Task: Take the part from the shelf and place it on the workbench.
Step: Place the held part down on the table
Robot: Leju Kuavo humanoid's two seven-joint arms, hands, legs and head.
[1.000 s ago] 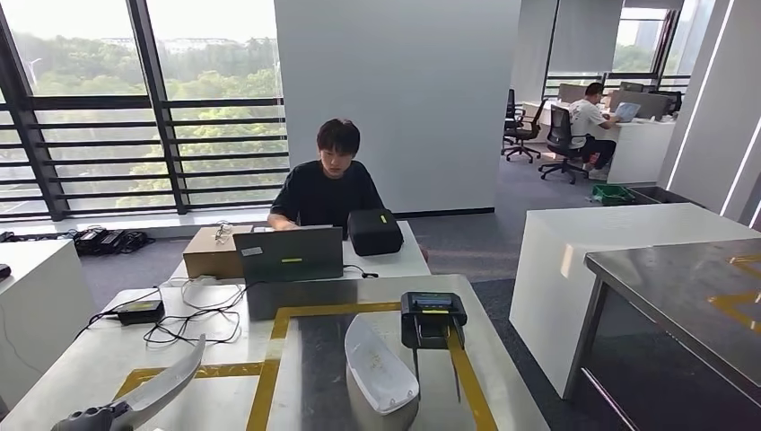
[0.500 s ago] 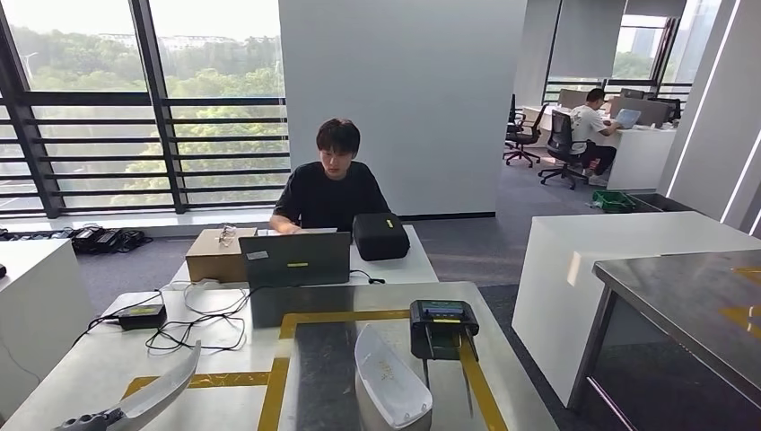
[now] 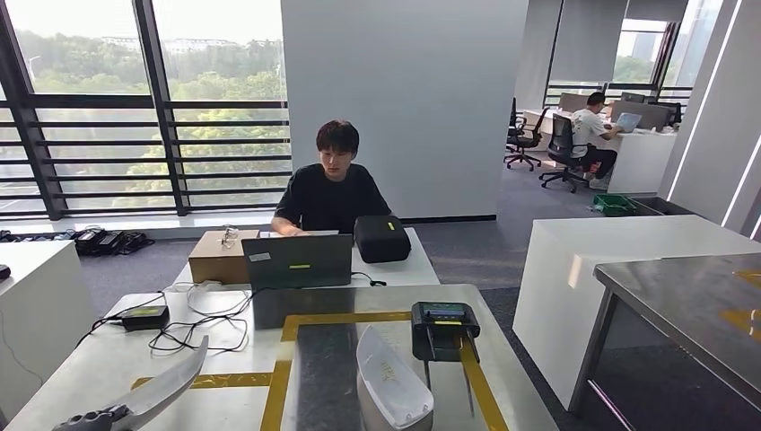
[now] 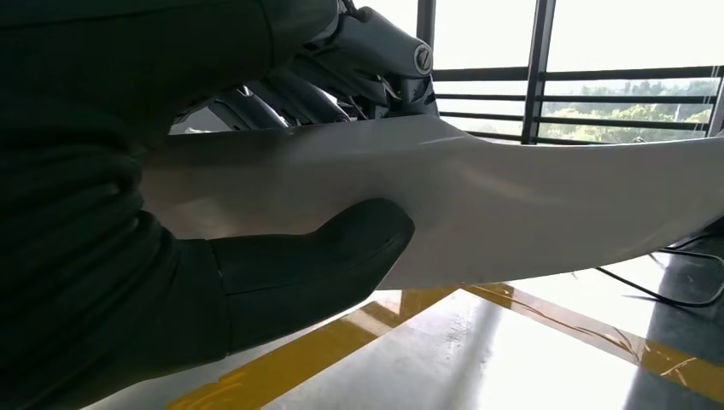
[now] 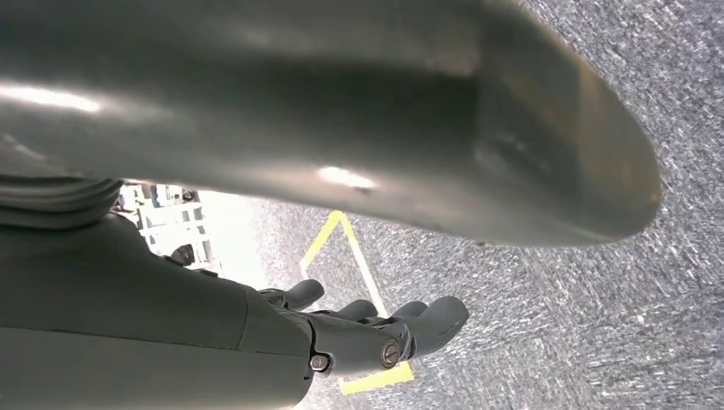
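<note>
My left hand [image 3: 90, 419] grips one end of a long, curved silver-white part [image 3: 168, 386] at the lower left, over the workbench [image 3: 224, 400]. In the left wrist view the thumb [image 4: 316, 256] presses on the pale part [image 4: 529, 205], with the darker fingers [image 4: 290, 94] behind it, above the yellow tape. A second white curved part [image 3: 390, 384] stands on the bench inside the yellow-taped rectangle [image 3: 345, 317]. My right hand [image 5: 376, 335] hangs low over grey carpet, its fingers loosely spread with nothing in them.
A black device [image 3: 444, 325] sits on the bench right of the white part. Cables and a power brick [image 3: 144, 316] lie at the far left. A person [image 3: 334, 193] works at a laptop [image 3: 296, 261] behind the bench. A steel table [image 3: 691, 301] stands to the right.
The whole picture has shifted slightly, so the camera has moved. My left hand holds the curved part as before, and nothing on the bench has moved.
</note>
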